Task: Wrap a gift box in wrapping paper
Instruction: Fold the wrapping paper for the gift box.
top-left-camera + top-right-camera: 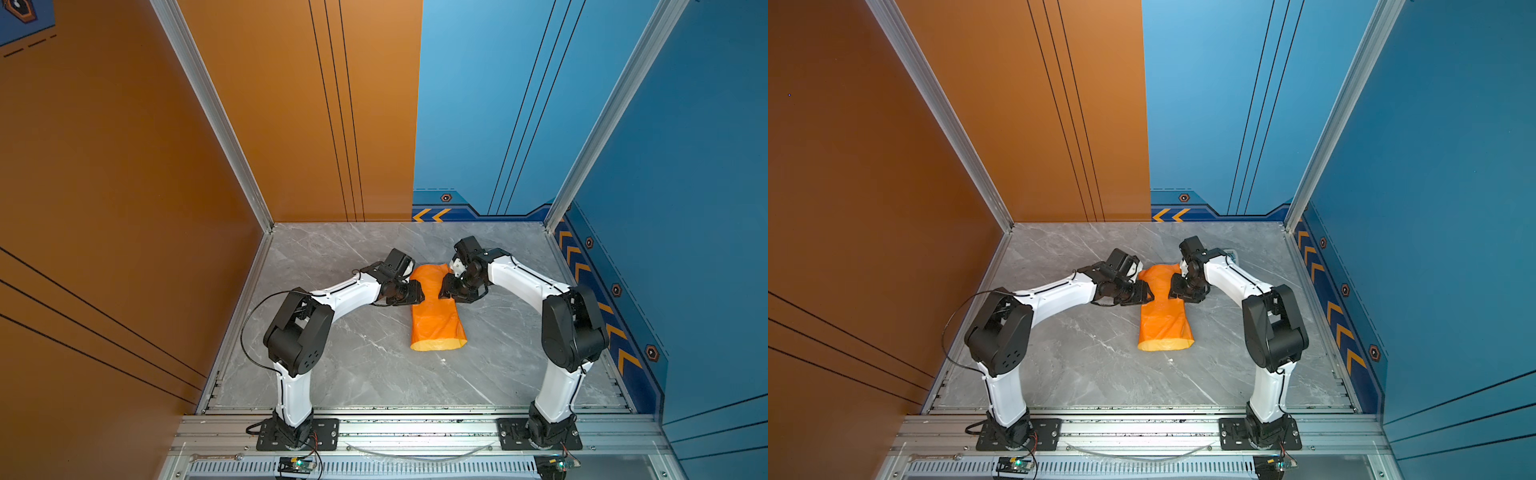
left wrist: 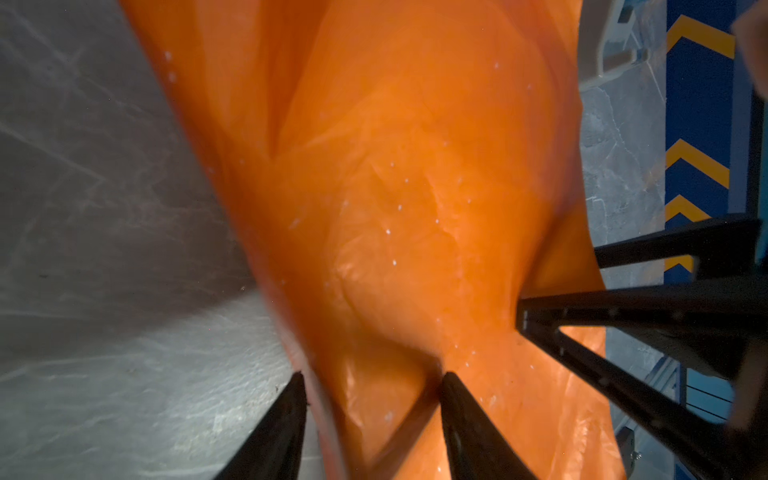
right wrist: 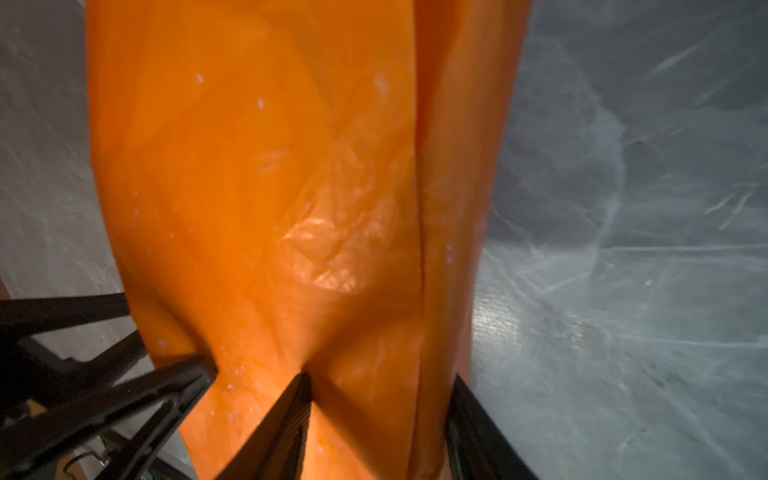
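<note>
Left end effector (image 1: 421, 293) and right end effector (image 1: 442, 291), part-spread, grip unclear, dent creased orange wrapping paper (image 1: 436, 324); uneven pressure could tear it.

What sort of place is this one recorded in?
Most likely a purpose-built robot work cell: the left arm and right arm are bolted to an aluminium rail beside a marble-look tabletop, boxed in by an orange wall panel and a blue wall panel.
</note>
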Motion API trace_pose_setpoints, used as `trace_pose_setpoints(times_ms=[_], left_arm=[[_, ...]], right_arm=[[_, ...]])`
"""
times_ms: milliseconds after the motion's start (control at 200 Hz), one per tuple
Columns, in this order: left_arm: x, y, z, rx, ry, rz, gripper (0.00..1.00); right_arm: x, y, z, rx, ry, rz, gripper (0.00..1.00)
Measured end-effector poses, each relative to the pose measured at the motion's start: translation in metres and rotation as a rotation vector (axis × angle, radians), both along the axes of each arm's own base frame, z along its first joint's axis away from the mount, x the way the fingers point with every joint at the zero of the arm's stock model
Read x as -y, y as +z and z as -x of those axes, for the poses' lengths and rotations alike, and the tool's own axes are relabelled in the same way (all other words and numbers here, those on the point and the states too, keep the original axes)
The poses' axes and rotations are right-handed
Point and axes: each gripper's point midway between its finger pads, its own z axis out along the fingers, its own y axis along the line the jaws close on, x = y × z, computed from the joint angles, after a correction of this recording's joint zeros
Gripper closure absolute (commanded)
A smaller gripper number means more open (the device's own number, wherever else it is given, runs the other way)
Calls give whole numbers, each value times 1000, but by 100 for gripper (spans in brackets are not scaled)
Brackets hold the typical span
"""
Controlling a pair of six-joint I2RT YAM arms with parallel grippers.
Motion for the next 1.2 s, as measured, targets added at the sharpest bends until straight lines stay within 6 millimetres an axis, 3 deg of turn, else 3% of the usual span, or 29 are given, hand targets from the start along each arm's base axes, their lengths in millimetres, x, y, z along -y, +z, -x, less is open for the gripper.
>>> trace_pose_setpoints(times_ms=[220,491,591,711,776,996,1201], left_arm=[[-12,7,-8,2,46,13,40],[-14,6,-10,-7,64,21,54],[-14,1,-9,-14,61,19,59],[-14,2,-11,-5,62,23,63],[-14,2,-11,-3,61,24,63],[-14,2,-11,1,56,22,63],[-14,2,-11,6,50,18,63]], right_arm=[[3,2,0,12,-23,7,60],[-4,3,3,9,-51,-3,58],[-13,3,8,6,-43,-2,53],[-16,3,10,-4,-52,-7,33],[-14,3,10,-6,-56,-8,27],[11,11,2,-8,-95,-25,26],[-3,5,4,-42,-39,-55,29]])
